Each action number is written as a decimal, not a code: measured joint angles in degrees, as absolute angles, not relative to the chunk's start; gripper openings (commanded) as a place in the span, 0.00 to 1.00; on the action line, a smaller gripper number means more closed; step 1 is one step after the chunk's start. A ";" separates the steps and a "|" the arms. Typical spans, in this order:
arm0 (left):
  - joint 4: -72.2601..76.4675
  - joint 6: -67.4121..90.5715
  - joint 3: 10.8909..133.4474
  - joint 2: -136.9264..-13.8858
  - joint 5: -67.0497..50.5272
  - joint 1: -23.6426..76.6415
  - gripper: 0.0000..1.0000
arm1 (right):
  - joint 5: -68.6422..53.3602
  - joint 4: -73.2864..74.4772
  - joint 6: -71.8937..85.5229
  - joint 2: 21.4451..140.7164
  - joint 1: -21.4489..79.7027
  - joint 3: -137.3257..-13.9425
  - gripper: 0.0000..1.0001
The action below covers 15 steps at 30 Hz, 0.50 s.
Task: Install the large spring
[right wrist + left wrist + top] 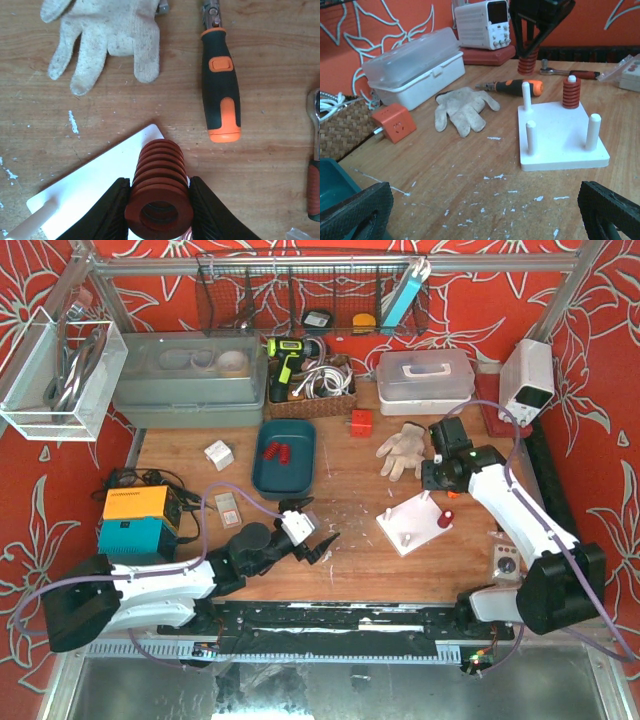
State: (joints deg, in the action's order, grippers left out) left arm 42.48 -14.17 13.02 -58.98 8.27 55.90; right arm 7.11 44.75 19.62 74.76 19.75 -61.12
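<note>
Right pincer (159, 200) clenched on the spring (160, 175) over the board's (560, 145) far corner: line its bore plumb over a bare peg (531, 136), then drop straight; four pegs, three bare, one wearing a second spring (571, 92), left pincer (484, 212) spread wide.

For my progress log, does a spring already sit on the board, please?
Yes, a red spring sits over one peg of the white board.

Glove (107, 35) lies flat on the table (280, 60), beside the screwdriver (221, 85) (orange-and-black handle). Ratchet (314, 185) lies near the screwdriver, not touching.
</note>
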 measured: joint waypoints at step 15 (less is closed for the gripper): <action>42.41 -13.76 13.02 -57.87 7.66 55.90 1.00 | 5.08 44.58 19.55 78.78 18.74 -61.95 0.02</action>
State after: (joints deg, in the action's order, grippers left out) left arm 42.41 -13.76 13.02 -57.87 7.66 55.90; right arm 5.08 44.58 19.55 78.78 18.74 -61.95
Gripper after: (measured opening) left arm 0.999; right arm 0.328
